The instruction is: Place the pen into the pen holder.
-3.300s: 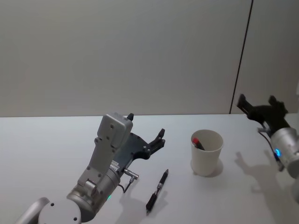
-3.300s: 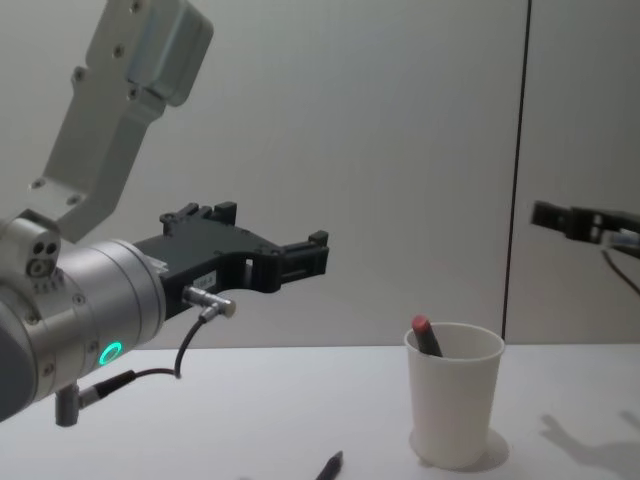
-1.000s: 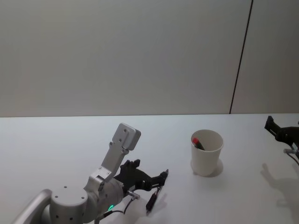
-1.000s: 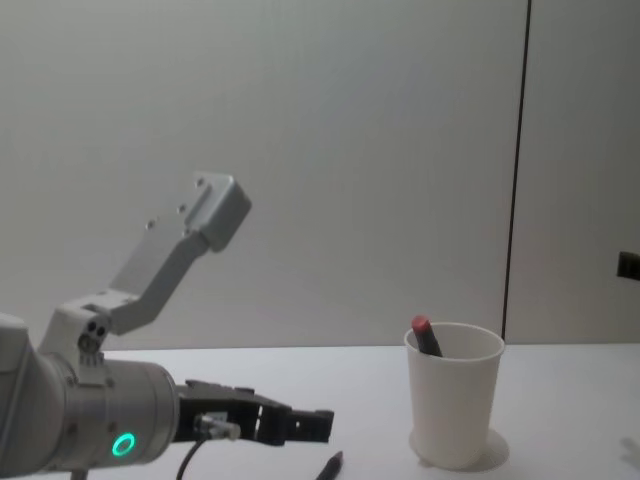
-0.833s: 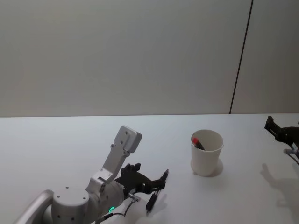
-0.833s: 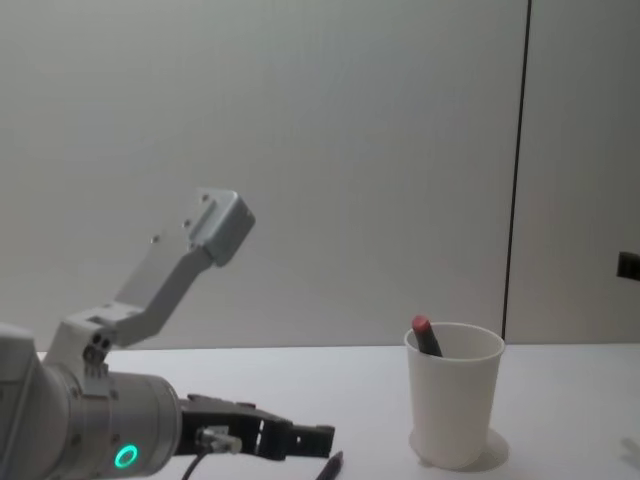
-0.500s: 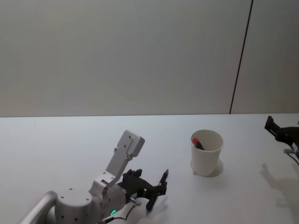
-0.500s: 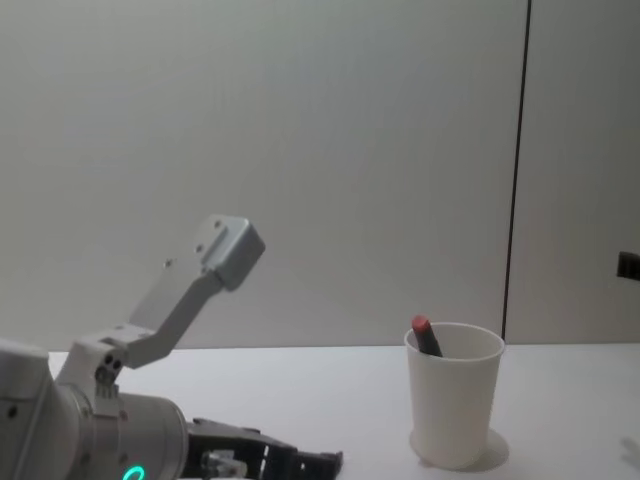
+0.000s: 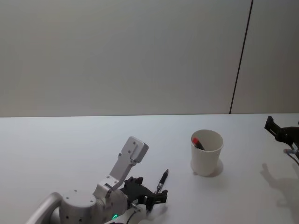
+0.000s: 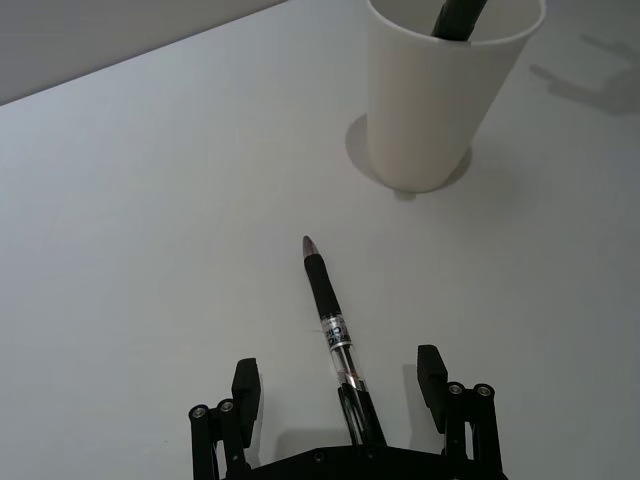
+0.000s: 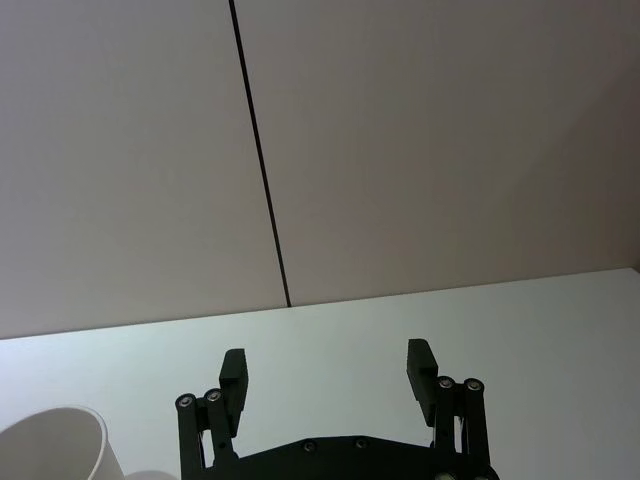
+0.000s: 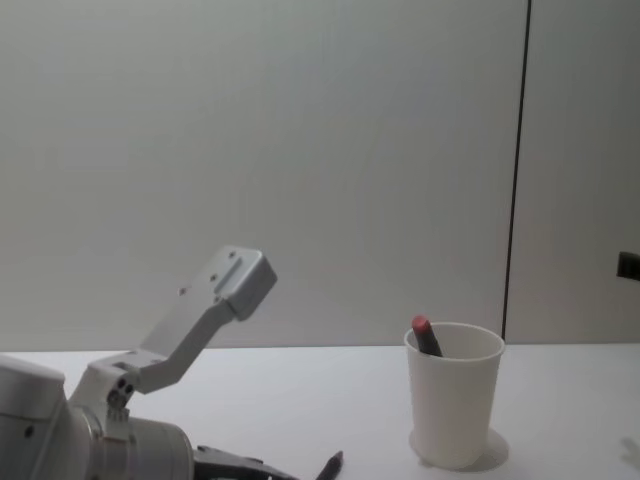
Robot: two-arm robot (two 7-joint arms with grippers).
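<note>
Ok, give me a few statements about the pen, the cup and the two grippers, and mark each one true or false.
1. The pen lies flat on the table. True.
2. The left gripper is shut on the pen. False: it is open, one finger on either side of the pen's rear end with a gap on each side.
3. The cup is empty. False: a red-tipped pen stands in it, leaning on the rim.
4. The cup stands upright, apart from the pen on the table. True.
5. The right gripper holds a pen. False: it is open and empty, off to the right of the cup.
</note>
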